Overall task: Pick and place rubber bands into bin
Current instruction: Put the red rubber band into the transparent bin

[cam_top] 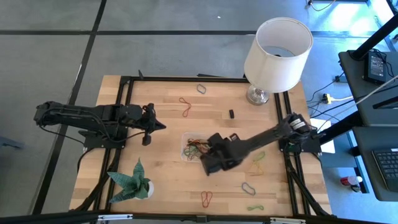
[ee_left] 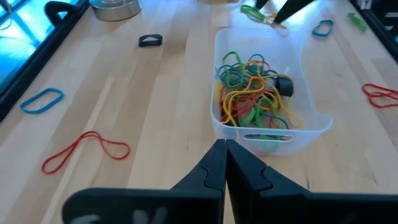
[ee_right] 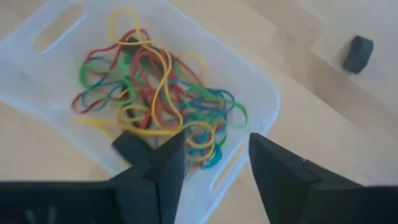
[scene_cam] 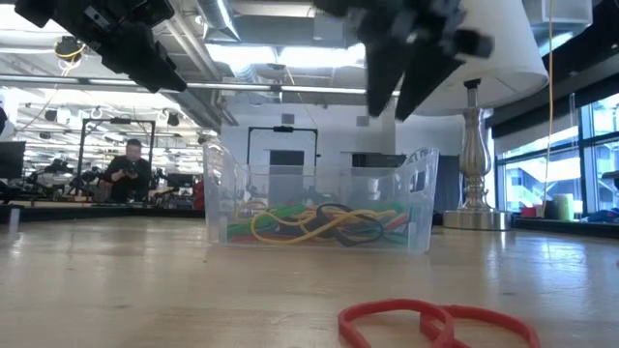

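While the left gripper (ee_left: 225, 163) waits with its 2 fingers pressed together, pointing at the bin (ee_left: 314, 124), the right gripper (ee_right: 214, 163) hangs tilted over it, fingers spread and empty, the rubber bands (ee_right: 155, 99) heaped just below their tips

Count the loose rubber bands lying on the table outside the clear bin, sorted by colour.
Red bands: 2
Blue bands: 2
Green bands: 2
Black band: 1
Yellowish band: 1, faint against the wood
Total: 8
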Robot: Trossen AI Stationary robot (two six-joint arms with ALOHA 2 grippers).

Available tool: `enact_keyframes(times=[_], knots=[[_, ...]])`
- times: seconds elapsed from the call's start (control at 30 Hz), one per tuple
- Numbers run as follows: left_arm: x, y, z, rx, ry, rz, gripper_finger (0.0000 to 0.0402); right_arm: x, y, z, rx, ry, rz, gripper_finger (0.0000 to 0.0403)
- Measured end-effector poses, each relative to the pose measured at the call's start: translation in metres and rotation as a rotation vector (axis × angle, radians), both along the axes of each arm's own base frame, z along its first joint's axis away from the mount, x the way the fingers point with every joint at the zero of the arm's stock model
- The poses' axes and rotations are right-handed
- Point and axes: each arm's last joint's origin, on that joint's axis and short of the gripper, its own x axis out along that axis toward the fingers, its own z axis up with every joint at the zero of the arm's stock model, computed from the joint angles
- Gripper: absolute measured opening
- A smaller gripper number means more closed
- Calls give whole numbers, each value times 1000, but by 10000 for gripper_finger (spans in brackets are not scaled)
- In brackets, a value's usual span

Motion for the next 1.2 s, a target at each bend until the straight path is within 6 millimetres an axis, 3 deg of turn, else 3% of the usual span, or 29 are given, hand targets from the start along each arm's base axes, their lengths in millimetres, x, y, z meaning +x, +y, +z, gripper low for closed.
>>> enact_keyframes(times=[0.2,0.47,0.63,0.87,1.03,1.2], knots=[[5,2,-3,10,24,66,5,-41,25,8,19,-46,-29,131],[33,3,0,30,129,64,35,-112,35,-10,126,-186,-96,66],[66,9,-2,2,217,112,82,-153,15,-27,172,-307,-120,32],[119,41,-11,-58,294,389,133,-194,-26,-49,194,-392,-87,4],[152,75,-19,-118,303,576,143,-210,-49,-56,217,-449,13,10],[171,108,-35,-283,319,770,143,-218,-65,-59,193,-494,95,8]])
